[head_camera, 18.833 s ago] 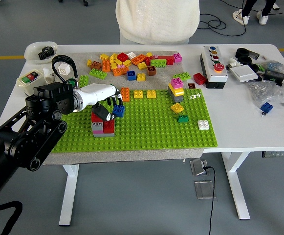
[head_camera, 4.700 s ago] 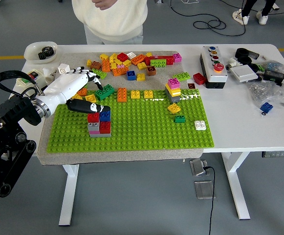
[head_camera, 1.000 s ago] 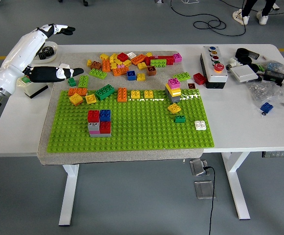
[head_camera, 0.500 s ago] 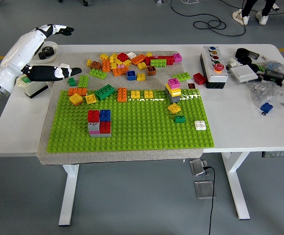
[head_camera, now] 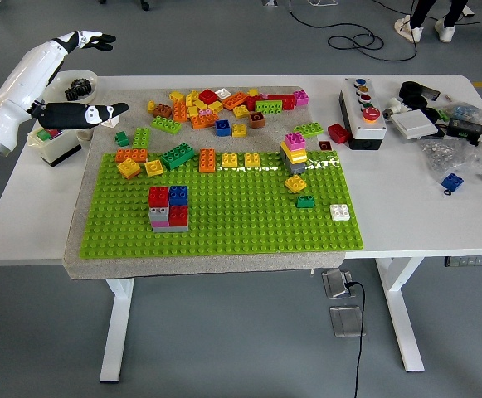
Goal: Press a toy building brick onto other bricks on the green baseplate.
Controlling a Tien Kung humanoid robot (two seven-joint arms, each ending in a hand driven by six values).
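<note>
left robot hand [head_camera: 68, 79] empty, brick stack [head_camera: 168, 207] on green baseplate [head_camera: 241, 215]

The baseplate [head_camera: 249, 220] is bright lime green on a grey mat [head_camera: 91, 264], over a white table [head_camera: 406, 207]. On it sits a small stack [head_camera: 168, 208] of red, blue, grey and pink bricks, with a taller stack [head_camera: 297, 152] of pink, yellow and grey. The loose pile [head_camera: 224, 106] behind mixes orange, yellow, red, green and brown (one blue), and the left hand [head_camera: 70, 83] is white with black fingers.
</note>
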